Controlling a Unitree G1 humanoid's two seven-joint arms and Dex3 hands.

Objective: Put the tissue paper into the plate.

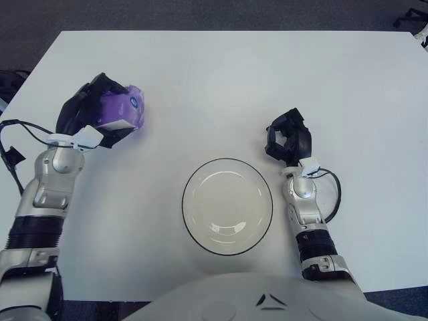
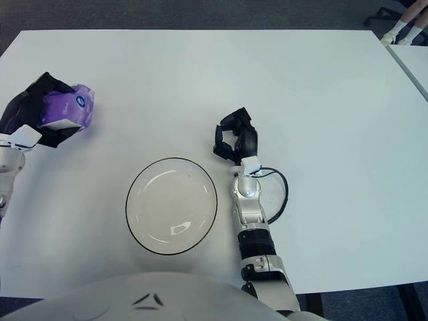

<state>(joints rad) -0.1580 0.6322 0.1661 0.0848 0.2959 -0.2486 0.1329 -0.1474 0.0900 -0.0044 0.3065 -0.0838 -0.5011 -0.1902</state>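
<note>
A purple tissue pack (image 1: 120,111) is held in my left hand (image 1: 100,115), whose black fingers wrap around it above the left part of the white table (image 1: 221,80). The pack sits up and to the left of the plate. A clear glass plate (image 1: 227,206) with a dark rim lies near the table's front edge, holding nothing. My right hand (image 1: 287,139) shows just right of the plate, fingers curled with nothing in them.
A black cable (image 1: 332,194) loops beside my right forearm. Dark carpet (image 1: 200,13) lies beyond the table's far edge. Another table's corner (image 2: 414,57) shows at the far right.
</note>
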